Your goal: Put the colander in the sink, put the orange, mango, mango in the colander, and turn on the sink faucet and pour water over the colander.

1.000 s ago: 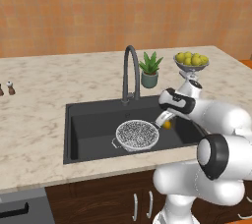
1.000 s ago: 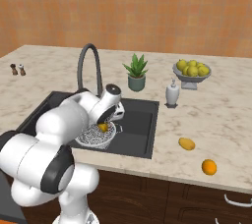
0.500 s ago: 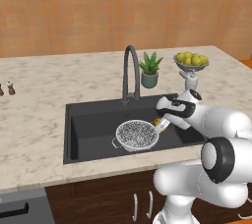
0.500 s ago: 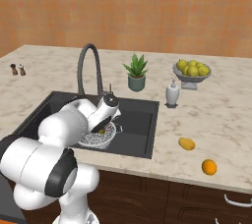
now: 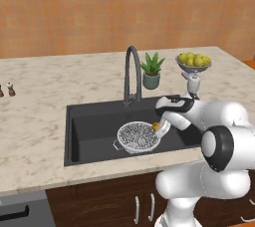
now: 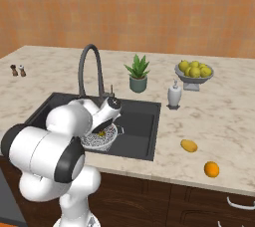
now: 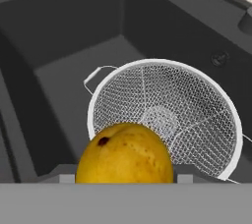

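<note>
The colander (image 5: 137, 137) (image 7: 170, 112) sits in the black sink (image 5: 92, 121) (image 7: 64, 31), empty. My gripper (image 5: 159, 127) (image 6: 102, 132) hangs low over the colander's right rim, shut on a yellow-orange mango (image 7: 125, 155) (image 5: 156, 126) with a dark spot. In the hand view this mango covers the near edge of the mesh bowl. A second mango (image 6: 189, 145) and the orange (image 6: 211, 169) lie on the counter right of the sink. The dark gooseneck faucet (image 5: 130, 71) (image 6: 89, 66) arches over the back of the basin; no water runs from it.
A bowl of yellow-green fruits (image 5: 193, 61) (image 6: 194, 69), a potted plant (image 5: 151, 70) and a white soap dispenser (image 6: 174, 95) stand behind the sink on the right. Two small shakers (image 5: 6, 89) stand far left. The sink drain (image 7: 219, 59) lies beyond the colander.
My gripper has moved down and left with the mango, from a little farther right to just above the colander's rim. The colander has stayed put.
</note>
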